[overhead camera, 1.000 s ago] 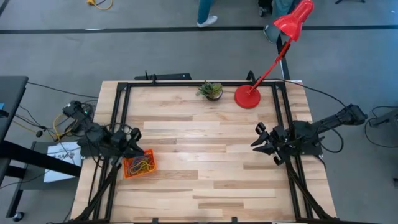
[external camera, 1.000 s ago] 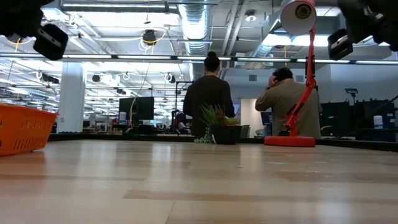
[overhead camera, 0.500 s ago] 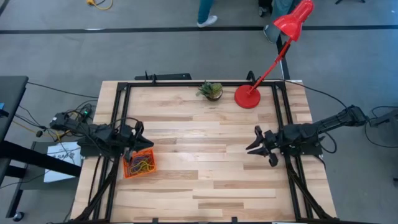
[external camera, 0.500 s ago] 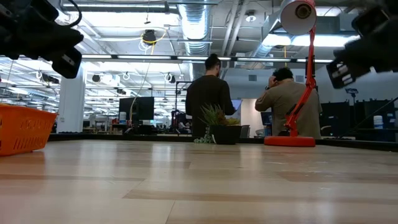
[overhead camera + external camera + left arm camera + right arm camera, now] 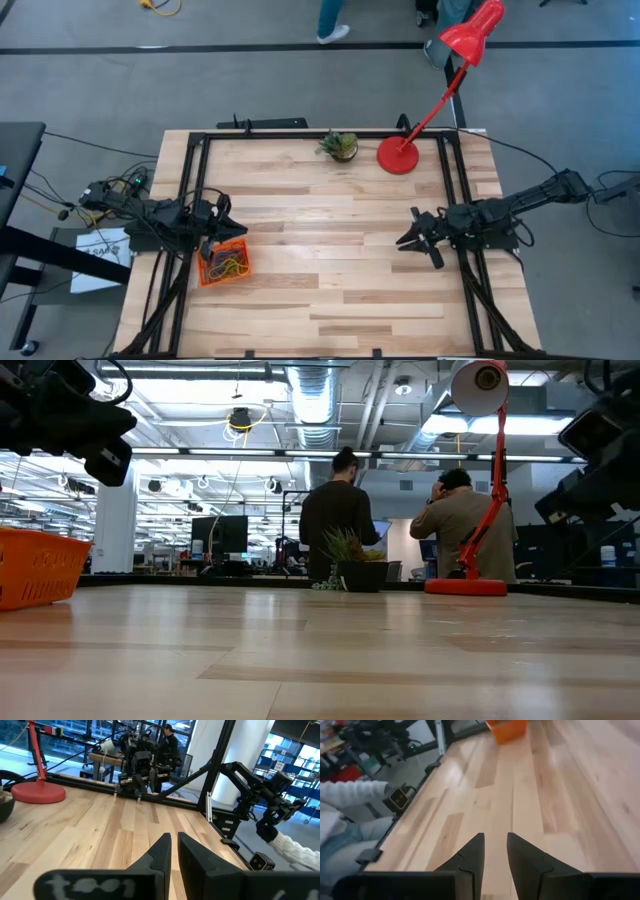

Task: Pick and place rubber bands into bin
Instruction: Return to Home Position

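the wood tabletop (image 5: pixel 330 250) is the biggest thing here. the orange bin (image 5: pixel 205 272) sits on it near one side edge.

the left claw (image 5: pixel 228 226) hangs in the air just over the far rim of the bin, not touching it. its two fingers are almost together with only a thin slit between them, and it holds nothing. the right claw (image 5: pixel 404 240) is well apart from the bin, across the wood from it and up off the tabletop. its fingers are a little way apart, and it holds nothing too.

the rubber bands (image 5: pixel 230 266) lie in a messy pile inside the bin. i can see yellow, green and red ones. i see no bands lying on the wood outside the bin, so the job looks done.

the bands look very light, soft and floppy. they would bend and stretch, and they could snag on each other in the pile. a good place to hold one is a loop that sticks up from the pile, pinched with just the finger tips. the bin looks light too, so a hard poke might push it along.

since half a second ago, the left claw has stayed where it was over the bin. the right claw has dropped lower, toward the tabletop. the bin and the bands have not moved.
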Controlling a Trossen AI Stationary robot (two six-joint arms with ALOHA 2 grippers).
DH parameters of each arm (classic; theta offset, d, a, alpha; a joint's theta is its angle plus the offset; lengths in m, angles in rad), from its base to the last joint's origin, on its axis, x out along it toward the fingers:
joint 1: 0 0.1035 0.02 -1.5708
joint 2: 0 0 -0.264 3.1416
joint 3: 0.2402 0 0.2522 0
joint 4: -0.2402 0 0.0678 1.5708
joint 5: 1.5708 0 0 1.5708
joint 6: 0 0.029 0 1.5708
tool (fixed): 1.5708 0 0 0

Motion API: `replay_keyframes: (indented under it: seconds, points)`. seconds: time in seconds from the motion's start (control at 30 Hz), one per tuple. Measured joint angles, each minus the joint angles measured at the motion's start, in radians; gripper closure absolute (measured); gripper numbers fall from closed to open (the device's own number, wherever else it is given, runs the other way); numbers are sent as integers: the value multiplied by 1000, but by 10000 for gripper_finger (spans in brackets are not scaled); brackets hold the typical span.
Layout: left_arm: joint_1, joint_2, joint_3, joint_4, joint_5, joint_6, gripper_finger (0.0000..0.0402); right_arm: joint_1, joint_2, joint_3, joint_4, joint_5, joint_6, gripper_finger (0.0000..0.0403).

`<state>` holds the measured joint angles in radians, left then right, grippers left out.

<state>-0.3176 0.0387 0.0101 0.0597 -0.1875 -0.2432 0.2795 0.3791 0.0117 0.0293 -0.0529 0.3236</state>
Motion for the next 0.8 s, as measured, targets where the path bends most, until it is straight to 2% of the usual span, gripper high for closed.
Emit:
replay_keyframes:
  seconds: [0.13,0.2,0.47,0.8]
  points:
    - [0,0,0,0,0,-1,381,-1,-1,41,3,1,208,326]
    - [0,0,0,0,0,-2,381,-1,0,58,1,-1,254,326]
    - [0,0,-1,-1,-1,-3,381,16,0,83,84,0,-150,326]
    - [0,0,-1,-1,-2,-3,381,48,0,83,123,1,-149,326]
